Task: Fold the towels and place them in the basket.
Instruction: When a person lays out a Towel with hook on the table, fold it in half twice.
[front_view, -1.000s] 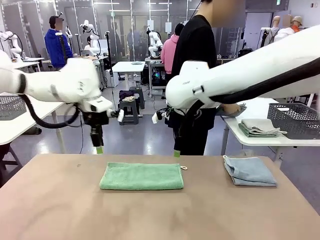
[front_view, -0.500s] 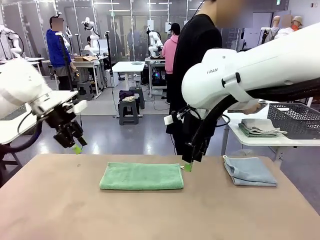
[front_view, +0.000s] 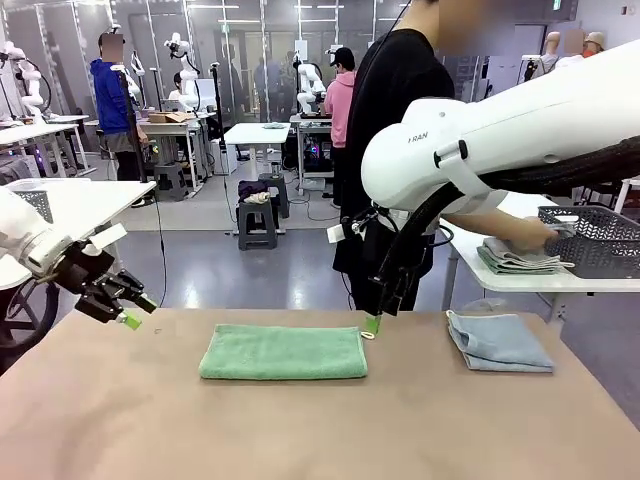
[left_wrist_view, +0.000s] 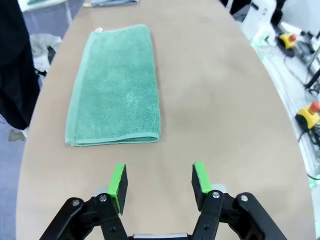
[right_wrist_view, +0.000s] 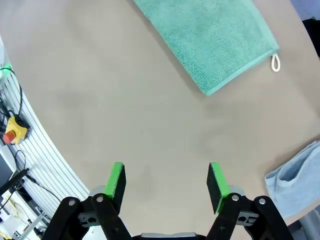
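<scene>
Our left gripper (left_wrist_view: 159, 179) hangs over the bare table (left_wrist_view: 225, 115), its jaws apart with nothing between the green pads (left_wrist_view: 119, 181). Just beyond it we see the green towel (left_wrist_view: 116, 90), folded flat and running lengthwise away from us, with a small loop (left_wrist_view: 99, 30) at its far corner. A bit of the blue towel (left_wrist_view: 111, 2) shows at the top edge. Off the table's right side sit yellow boxes (left_wrist_view: 309, 114) with red buttons.

Plain mint green towel (front_view: 283, 352), blue-grey towel (front_view: 499, 342), tan table (front_view: 300, 430).
</scene>
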